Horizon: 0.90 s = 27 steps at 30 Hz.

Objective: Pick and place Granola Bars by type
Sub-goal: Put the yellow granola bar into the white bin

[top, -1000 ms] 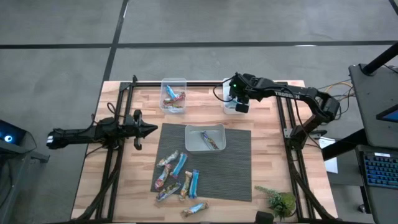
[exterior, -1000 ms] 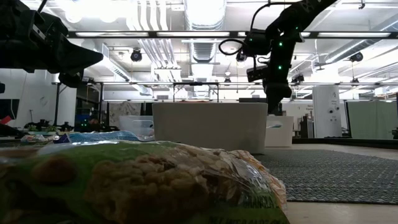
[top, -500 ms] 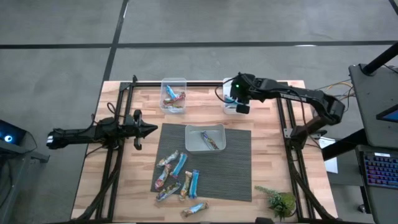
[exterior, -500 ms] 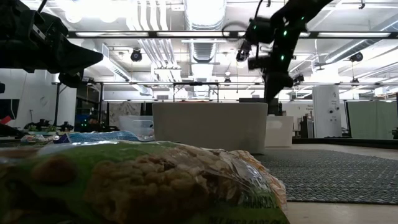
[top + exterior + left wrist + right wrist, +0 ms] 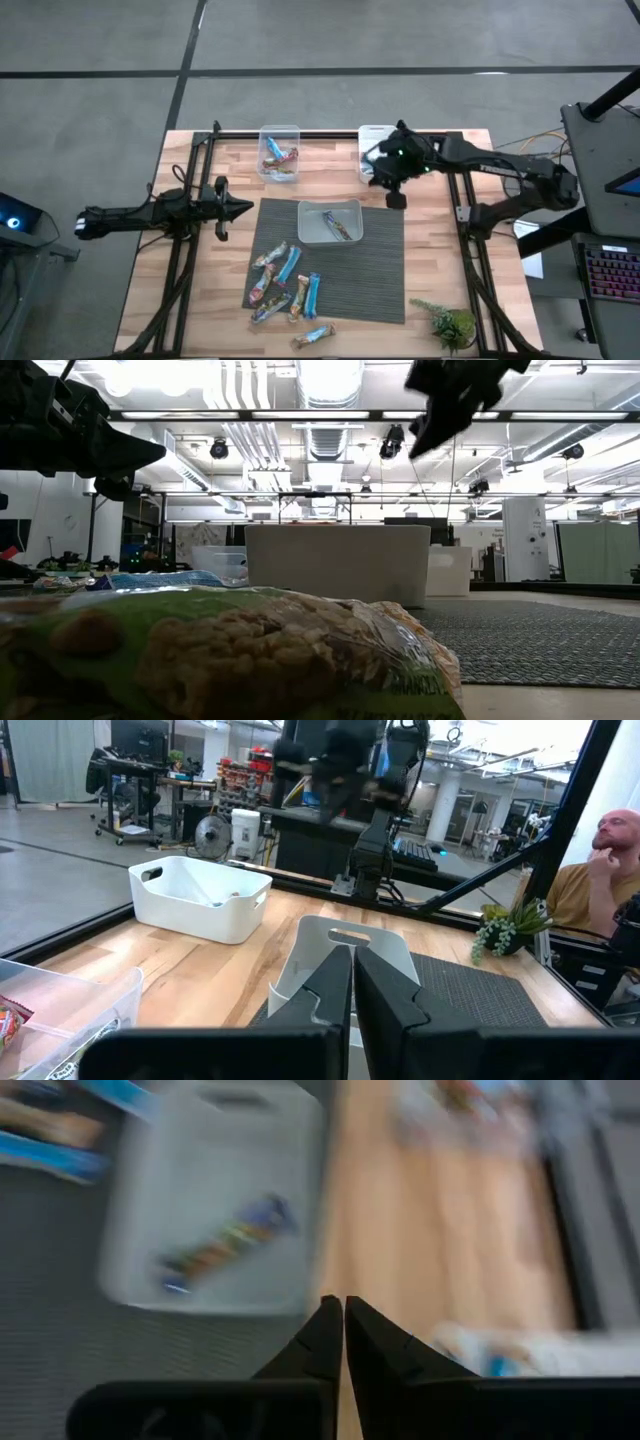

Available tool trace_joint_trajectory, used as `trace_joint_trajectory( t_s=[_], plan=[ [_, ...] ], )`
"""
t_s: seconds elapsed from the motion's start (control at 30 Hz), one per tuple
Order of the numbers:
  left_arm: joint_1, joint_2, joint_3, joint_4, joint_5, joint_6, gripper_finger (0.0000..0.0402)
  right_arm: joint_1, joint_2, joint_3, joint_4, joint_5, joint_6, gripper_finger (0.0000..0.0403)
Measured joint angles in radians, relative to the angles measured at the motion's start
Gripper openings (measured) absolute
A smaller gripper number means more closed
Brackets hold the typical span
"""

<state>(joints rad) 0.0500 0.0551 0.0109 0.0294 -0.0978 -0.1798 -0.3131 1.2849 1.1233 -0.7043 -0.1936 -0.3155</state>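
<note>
Most granola bars [image 5: 285, 283] lie in a loose pile on the near part of the dark mat [image 5: 380, 270]. One bar sits in the clear tub [image 5: 330, 221] on the mat, and some are in the tub [image 5: 279, 152] at the back. Little writing on the wrappers can be read. The right gripper [image 5: 396, 197] hangs over the wood beside the mat, fingers together, holding nothing. The left gripper [image 5: 240, 208] waits at the left, fingers together. A small green plant [image 5: 452, 322] stands at the corner.

I'm seeing my right gripper [image 5: 334, 1312] with fingers [image 5: 322, 1342] pressed together, empty | hovering over the wooden desk [image 5: 440, 1230] | looking at a clear tub [image 5: 130, 1270] holding one multicoloured bar [image 5: 228, 1242] on the dark mat [image 5: 60, 1350]
</note>
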Motion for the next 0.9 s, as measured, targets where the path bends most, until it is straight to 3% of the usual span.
trace_joint_trajectory(
  t_s=[0.13,0.27,0.5,0.67,0.9],
  plan=[
    [0.000,0.000,0.000,0.000,0.000,0.000,0.0000,0.064,-0.045,-0.003,0.058,-0.123,0.039,0.0009],
    [0.000,0.000,0.000,0.000,0.000,0.000,0.0000,0.119,-0.086,-0.015,0.137,-0.140,0.164,0.0009],
    [0.000,0.000,0.000,0.000,0.000,0.000,0.0000,0.190,-0.137,-0.068,0.287,-0.089,0.348,0.0009],
    [0.000,0.000,0.000,0.000,0.000,0.000,0.0000,0.256,-0.193,-0.180,0.522,-0.090,0.536,0.0009],
    [0.000,0.000,0.000,0.000,0.000,0.000,0.0000,0.261,-0.320,-0.385,0.631,-0.010,0.543,0.0009]
  ],
)
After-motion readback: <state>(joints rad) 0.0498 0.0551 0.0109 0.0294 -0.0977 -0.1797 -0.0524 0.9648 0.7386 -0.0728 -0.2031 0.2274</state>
